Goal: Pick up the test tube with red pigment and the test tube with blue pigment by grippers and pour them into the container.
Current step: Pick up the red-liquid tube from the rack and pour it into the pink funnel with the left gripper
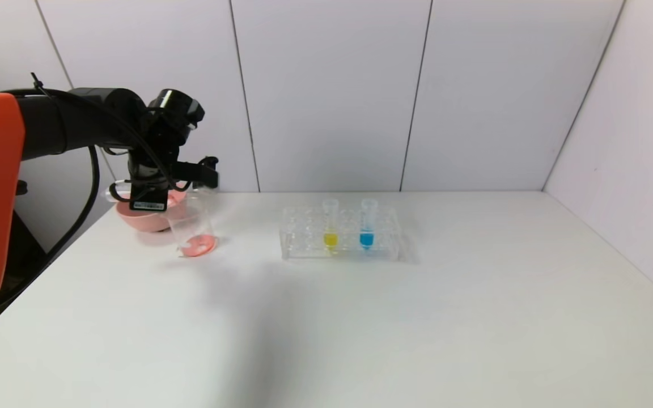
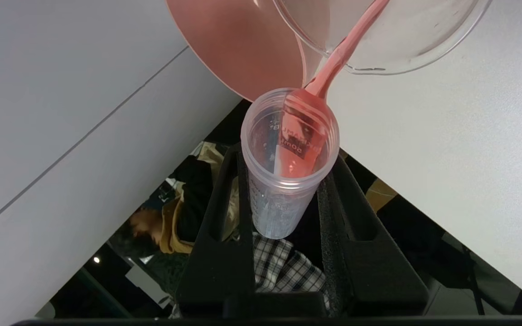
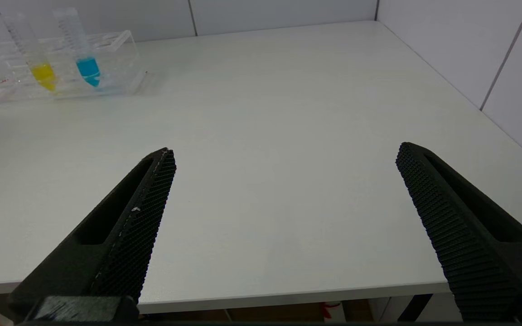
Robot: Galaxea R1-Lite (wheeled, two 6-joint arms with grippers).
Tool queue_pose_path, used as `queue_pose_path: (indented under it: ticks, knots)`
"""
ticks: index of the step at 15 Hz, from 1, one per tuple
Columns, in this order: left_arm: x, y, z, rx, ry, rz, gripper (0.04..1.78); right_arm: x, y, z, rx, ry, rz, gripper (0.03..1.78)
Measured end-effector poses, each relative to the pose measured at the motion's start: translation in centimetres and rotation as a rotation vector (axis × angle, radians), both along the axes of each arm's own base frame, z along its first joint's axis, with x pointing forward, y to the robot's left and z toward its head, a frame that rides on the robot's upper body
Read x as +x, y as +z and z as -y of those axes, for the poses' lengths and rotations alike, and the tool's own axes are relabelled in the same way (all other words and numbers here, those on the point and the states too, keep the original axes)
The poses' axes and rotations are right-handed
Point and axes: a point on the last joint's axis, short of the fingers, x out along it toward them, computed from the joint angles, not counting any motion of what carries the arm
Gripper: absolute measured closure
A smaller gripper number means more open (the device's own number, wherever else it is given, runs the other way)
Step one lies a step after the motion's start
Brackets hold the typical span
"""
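Step in hand: red pour. Left gripper [image 2: 283, 199] pinches red-pigment test tube [image 2: 288, 158], tipped, streaming into glass beaker [image 1: 191, 226], far left. Right gripper [image 3: 283, 226] spread, idle, near right. Next: fetch blue-pigment test tube [image 1: 367, 224] from rack [image 1: 304, 249].

White table [image 1: 360, 328] against white panelled walls [image 1: 326, 90].

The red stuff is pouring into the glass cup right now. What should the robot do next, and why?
Probably hold the tilt a moment longer. The left gripper has its jaws clamped on the test tube with red pigment, red liquid is streaming into the container, and some remains in the tube. The test tube with blue pigment waits in the rack.
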Motion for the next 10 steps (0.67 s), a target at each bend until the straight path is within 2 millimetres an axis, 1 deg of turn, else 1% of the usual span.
queue_pose_path:
  ticks: [5, 10]
  knots:
    - [-0.3, 0.3, 0.8, 0.052, -0.006, 0.001, 1.39, 0.0, 0.0, 0.0, 0.0, 0.0, 0.0, 0.04]
    - [-0.6, 0.3, 1.4, 0.086, -0.003, -0.012, 1.39, 0.0, 0.0, 0.0, 0.0, 0.0, 0.0, 0.04]
